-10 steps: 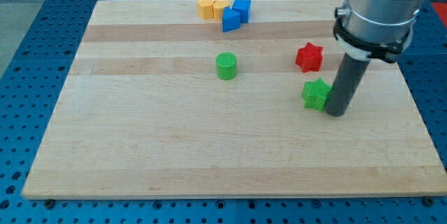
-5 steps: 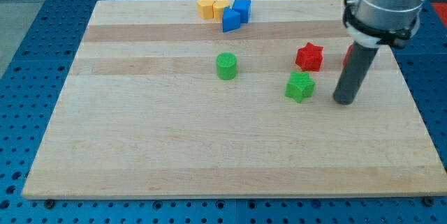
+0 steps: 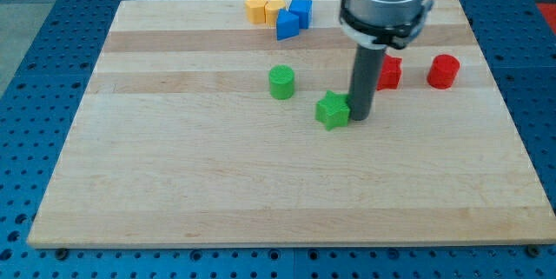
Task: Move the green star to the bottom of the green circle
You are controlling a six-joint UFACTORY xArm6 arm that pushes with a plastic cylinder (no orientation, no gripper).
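The green star (image 3: pixel 332 109) lies on the wooden board, below and to the right of the green circle (image 3: pixel 281 82). My tip (image 3: pixel 359 117) touches the star's right side. The rod rises from there and hides part of the red star (image 3: pixel 389 72) behind it.
A red cylinder (image 3: pixel 443 70) stands at the right. Two yellow blocks (image 3: pixel 263 8) and two blue blocks (image 3: pixel 294 16) cluster near the board's top edge (image 3: pixel 174 3). The board sits on a blue perforated table.
My tip has moved left from the board's right side, and the green star has slid left with it, closer to the green circle. The red cylinder has come into view.
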